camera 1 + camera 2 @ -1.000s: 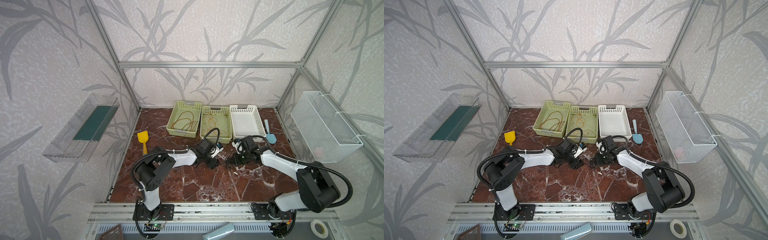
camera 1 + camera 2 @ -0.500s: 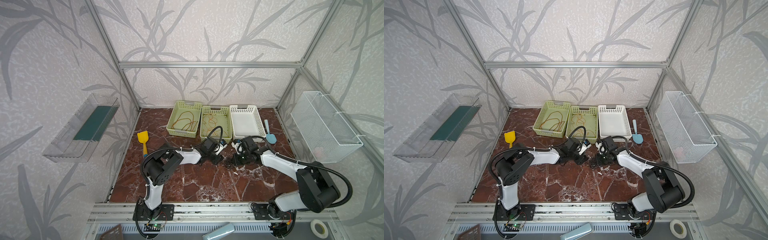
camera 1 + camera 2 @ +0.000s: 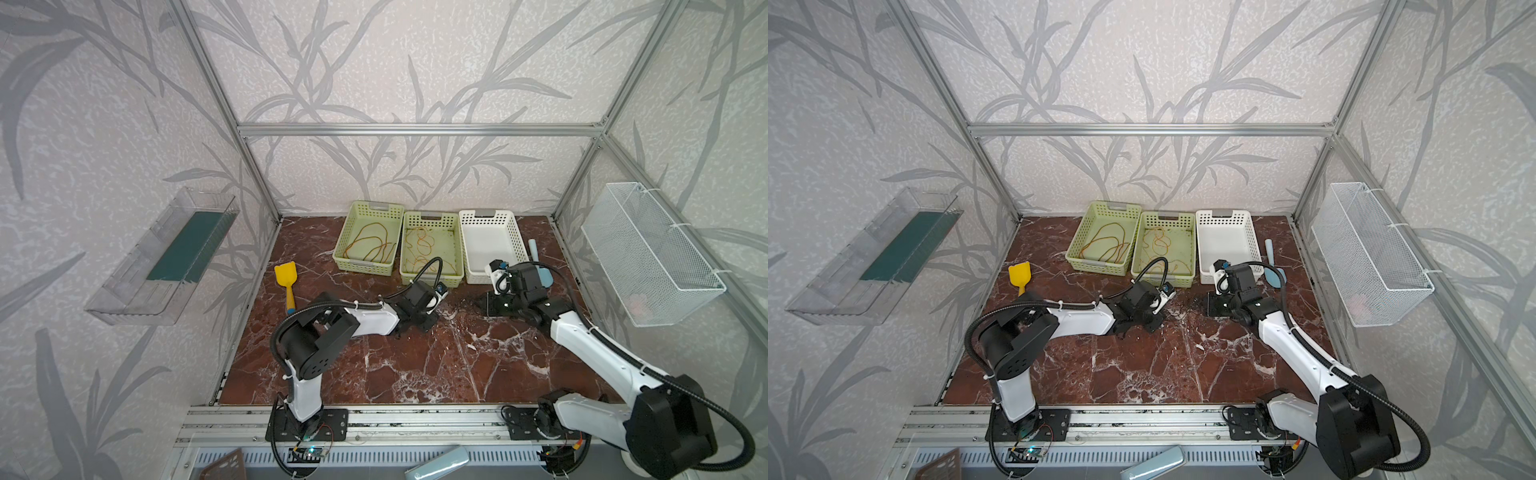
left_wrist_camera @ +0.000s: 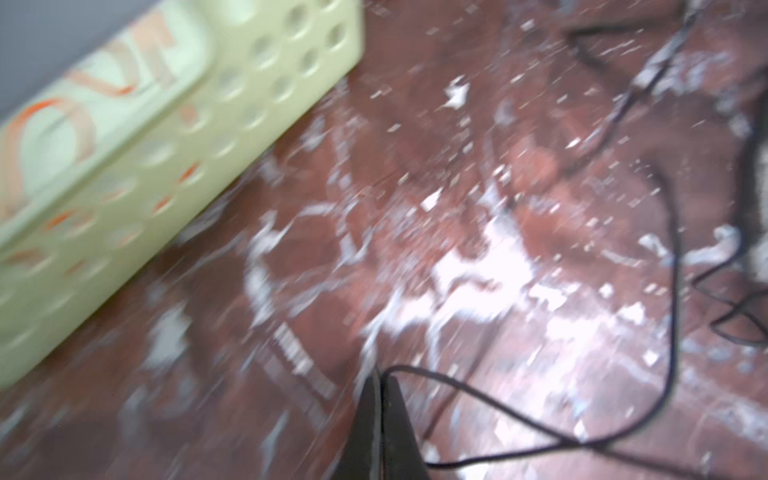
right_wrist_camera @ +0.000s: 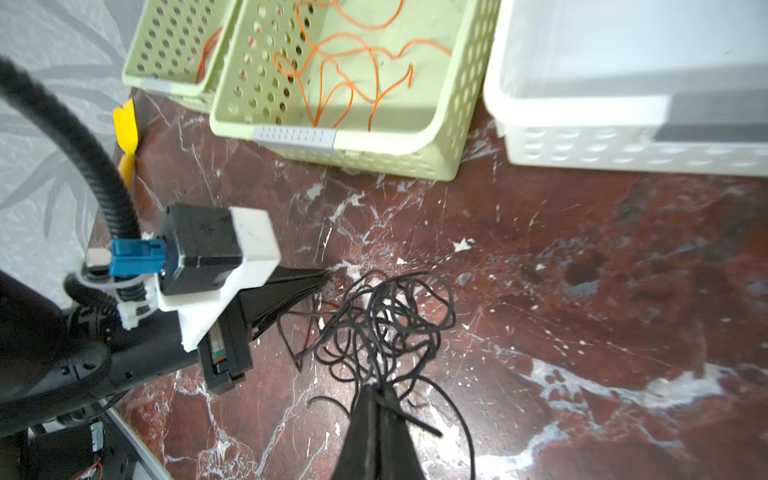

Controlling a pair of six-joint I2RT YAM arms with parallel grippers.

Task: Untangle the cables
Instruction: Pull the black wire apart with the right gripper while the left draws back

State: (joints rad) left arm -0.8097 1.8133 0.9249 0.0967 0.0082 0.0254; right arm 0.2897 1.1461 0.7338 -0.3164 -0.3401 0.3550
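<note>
The black cable (image 5: 386, 324) hangs in a tangled bunch from my right gripper above the marble floor, small and faint in both top views (image 3: 461, 309) (image 3: 1187, 307). My right gripper (image 5: 376, 388) (image 3: 488, 305) is shut on strands at the bunch's near edge. My left gripper (image 4: 380, 374) (image 5: 326, 276) is shut on one black strand (image 4: 498, 399) on the other side. An orange cable (image 3: 422, 245) (image 5: 345, 70) curls in the middle green basket (image 3: 455, 245). A darker reddish cable (image 3: 372, 245) lies in the left green basket (image 3: 345, 232).
A white basket (image 3: 490, 249) stands right of the green ones, just behind my right wrist. A yellow scoop (image 3: 286, 276) lies at the left, a blue scoop (image 3: 540, 270) at the right. A wire basket (image 3: 648, 253) and a clear tray (image 3: 166, 257) hang on the side walls.
My left gripper has closed from open onto a black strand, and the left arm's elbow has barely moved. The right gripper has closed the last bit and risen.
</note>
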